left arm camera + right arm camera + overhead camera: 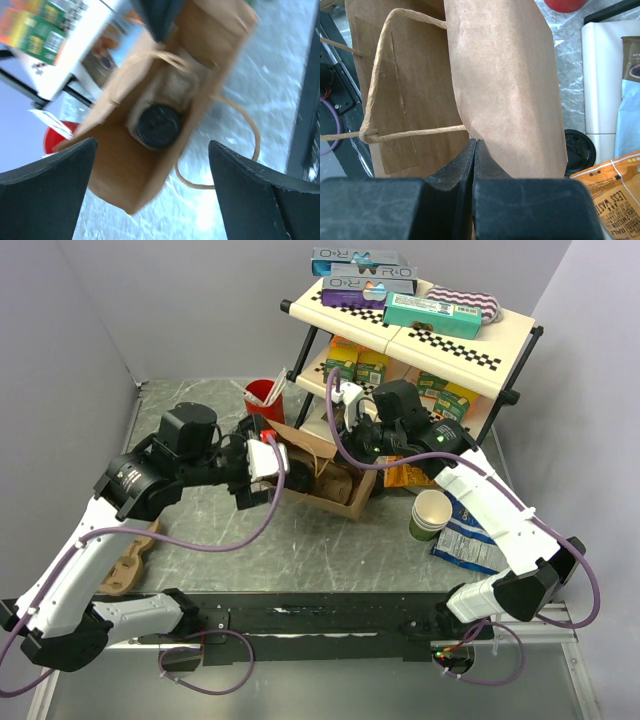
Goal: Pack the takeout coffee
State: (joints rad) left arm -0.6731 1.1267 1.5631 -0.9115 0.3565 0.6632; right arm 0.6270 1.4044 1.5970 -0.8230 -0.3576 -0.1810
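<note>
Near the middle of the bench (300,540), a brown paper bag (325,480) is found between the two arms, its mouth turned towards the left wrist camera. The takeout coffee (159,126) is lodged deep inside the bag (120,175), with its round black lid facing the opening. The green wall of the cup is hidden by the lid and the surrounding paper, and that view is somewhat blurred.

The left jaws, carried by the left arm (150,480), are spread wide, one finger at each lower corner of the left wrist view. Nothing is gripped between them, and they are seen clear of the paper, outside the bag's mouth.

The right jaws, carried by the right arm (480,490), are pressed together on the edge of one wall of the bag (500,75), and the paper panel is seen rising from between them. A twine handle (380,75) is looped just beside that panel.

Behind the bag, a red cup (263,395) is stood near the foot of a shelf rack (470,350) loaded with boxes. To the right of the bag, a stack of green cups (430,515) is placed close against the right arm, with an orange snack packet (405,475) between the stack and the bag.
</note>
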